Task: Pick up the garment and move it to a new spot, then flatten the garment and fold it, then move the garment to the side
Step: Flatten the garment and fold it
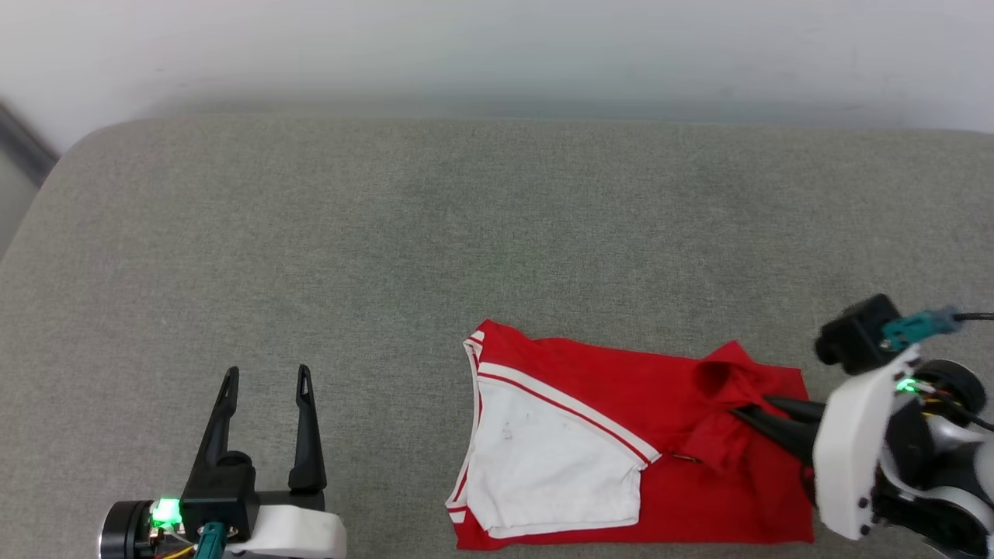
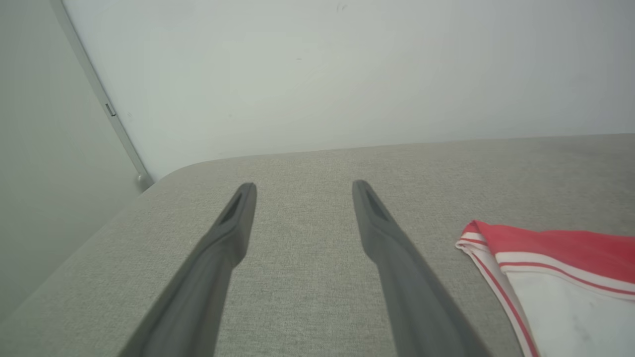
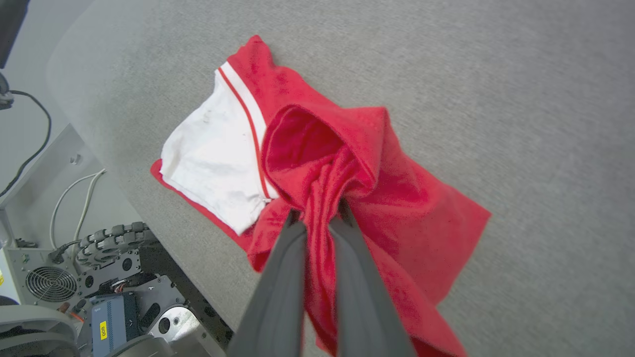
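Observation:
The garment is a red shirt with a white sleeve and striped trim, lying folded near the front edge of the grey surface, right of centre. My right gripper reaches in from the right and is shut on a bunched fold of its red cloth, which rises into a small hump. In the right wrist view the garment is pinched between the two dark fingers. My left gripper stands open at the lower left, apart from the shirt. In the left wrist view, the garment's white sleeve lies to the right of the gripper.
The grey fabric-covered surface stretches wide behind and left of the shirt, ending at a pale wall. Its rounded corner is at the far left. Below the front edge the right wrist view shows robot base parts and cables.

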You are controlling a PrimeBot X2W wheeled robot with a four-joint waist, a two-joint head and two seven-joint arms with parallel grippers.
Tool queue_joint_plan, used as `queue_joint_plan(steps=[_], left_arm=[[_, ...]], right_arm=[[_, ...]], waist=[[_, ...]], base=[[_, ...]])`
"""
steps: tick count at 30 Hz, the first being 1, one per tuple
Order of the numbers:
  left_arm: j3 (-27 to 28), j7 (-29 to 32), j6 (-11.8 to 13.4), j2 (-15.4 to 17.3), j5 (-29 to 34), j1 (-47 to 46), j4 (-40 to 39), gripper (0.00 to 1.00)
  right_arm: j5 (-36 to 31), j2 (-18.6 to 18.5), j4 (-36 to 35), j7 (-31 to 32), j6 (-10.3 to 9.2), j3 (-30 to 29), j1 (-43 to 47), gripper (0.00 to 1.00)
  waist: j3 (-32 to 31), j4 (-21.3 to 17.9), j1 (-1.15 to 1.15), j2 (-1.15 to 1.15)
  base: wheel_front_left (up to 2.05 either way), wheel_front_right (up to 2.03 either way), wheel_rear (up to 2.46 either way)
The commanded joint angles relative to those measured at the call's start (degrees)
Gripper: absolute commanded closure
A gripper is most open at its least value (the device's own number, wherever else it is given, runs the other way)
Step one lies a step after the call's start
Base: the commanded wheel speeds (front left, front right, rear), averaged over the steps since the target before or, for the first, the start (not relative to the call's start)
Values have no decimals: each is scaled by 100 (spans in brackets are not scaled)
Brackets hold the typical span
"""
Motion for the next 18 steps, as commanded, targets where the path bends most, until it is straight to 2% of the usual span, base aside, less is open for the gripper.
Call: queue_joint_plan(steps=[1,7,16,18], left_arm=[[10,-14,-16,-41,17,-113,0,0],[35,-14,-94,-89,22,-248,17,0],[66,-13,-179,-180,39,-501,16,0],[61,-13,-187,-197,41,-547,29,0]], right_arm=[[-101,134,12,96,-5,249,-281,100],[-266,733,539,176,-5,1257,-1337,100],[-396,1577,1964,-138,-5,2412,-2393,100],[-453,1666,2286,-199,-5,2689,-2529,100]], waist=[[48,29,0,0],[242,128,0,0],[631,242,0,0],[706,262,0,0]], base=[[0,0,0],[0,0,0],[0,0,0],[0,0,0]])
